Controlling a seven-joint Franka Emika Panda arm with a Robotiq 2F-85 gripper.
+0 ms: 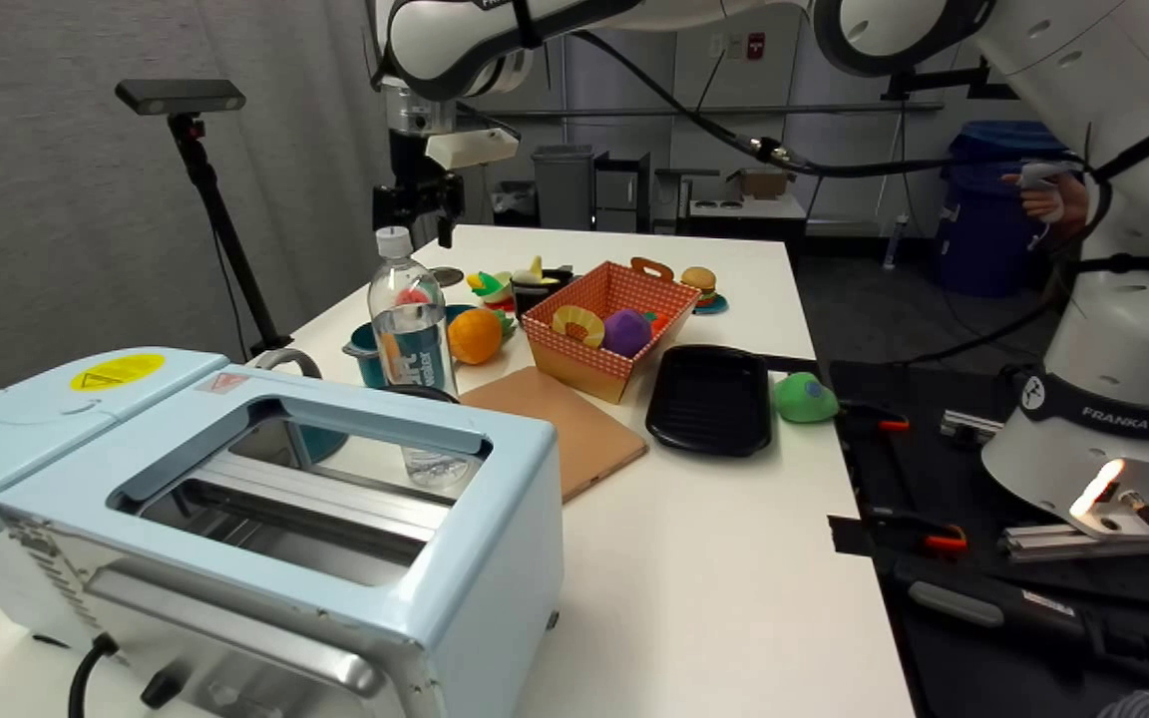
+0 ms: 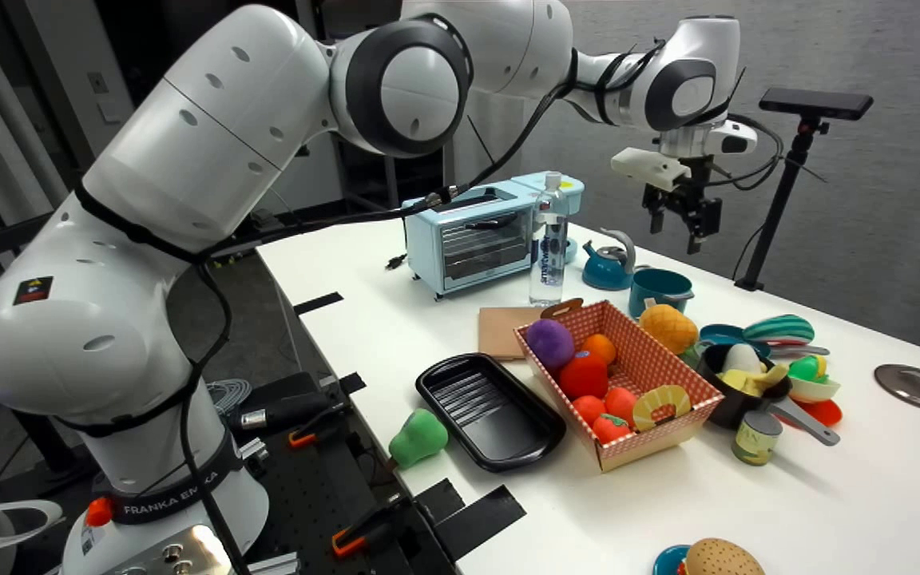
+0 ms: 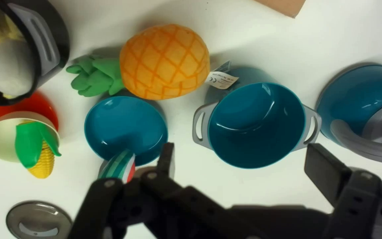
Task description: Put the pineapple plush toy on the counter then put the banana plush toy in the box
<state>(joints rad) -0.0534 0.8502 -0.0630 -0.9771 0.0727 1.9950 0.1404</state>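
In the wrist view, the fingers are spread wide and hold nothing. The teal pot shows between them, down below. The pineapple lies on its side on the white tabletop, just beside the teal pot and a teal pan. I can't tell if it touches the pan. Its green leaves point at the black pot. I think step one is done, since the pineapple is on the tabletop and nothing holds it. The banana step comes next and looks not yet begun.

In an exterior view, a yellow toy that I take for the banana sits in the black pot, close to a pale toy. The box, with red checks, stands just beside that pot. It has toy fruit in it, but a bit of its floor shows, so the banana should fit.

In an exterior view, the arm has the fingers up high, well apart from the black pot. They need to go over to that pot, come down around the banana and give it a soft squeeze. They could grab the pale toy by mistake. Then they need to lift the banana over the pot's rim, carry it over the box wall, go down low and let go.
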